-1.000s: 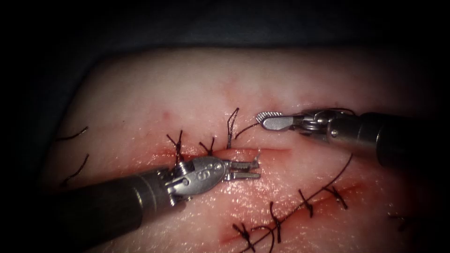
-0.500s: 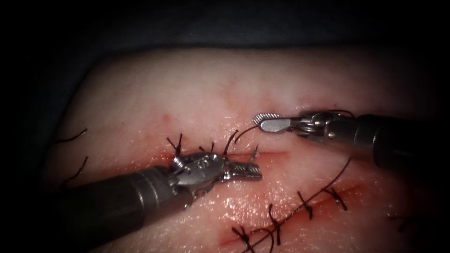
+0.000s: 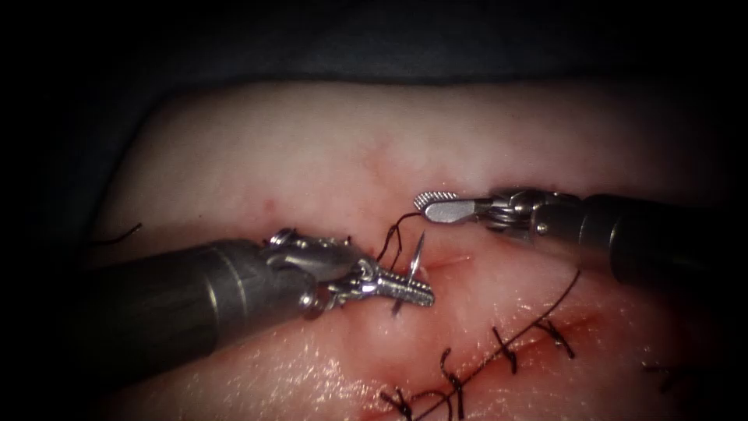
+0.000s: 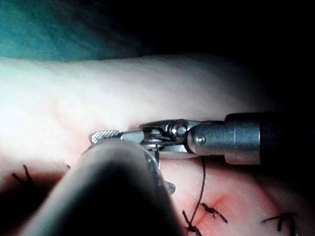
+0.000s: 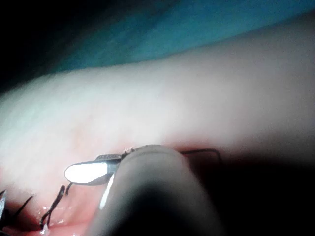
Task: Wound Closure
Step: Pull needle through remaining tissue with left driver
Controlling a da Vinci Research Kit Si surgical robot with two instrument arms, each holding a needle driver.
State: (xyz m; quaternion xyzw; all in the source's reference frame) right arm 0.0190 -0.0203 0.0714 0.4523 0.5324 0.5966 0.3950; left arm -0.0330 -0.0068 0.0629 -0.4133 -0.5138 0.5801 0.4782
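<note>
Endoscope view: the left tool point(image 3: 413, 290) is lying across the tissue point(image 3: 327, 148) from the left, its jaws clamping the needle point(image 3: 411, 269) near mid-curve. The needle is standing almost upright at the cut point(image 3: 452, 259), one end rising above the jaws and the other end showing just below them; whether either end is sitting in the tissue cannot be told. The right tool point(image 3: 436, 204) is coming in from the right and hovering just above and to the right of the needle, its jaws closed on the thread. Thread point(image 3: 396, 230) is looping up from the tissue just left of the needle, below the right tool's tip. A second strand is running from under the right tool's shaft down toward a stitched line point(image 3: 499, 355) near the bottom edge. Red fluid point(image 3: 436, 335) is glistening on the tissue around that line. Left wrist view: the right tool point(image 4: 106, 136) is reaching across above the left shaft. Right wrist view: the right tool's tip point(image 5: 88, 173) is hovering over the tissue, with the needle point(image 5: 106, 192) beside it.
</note>
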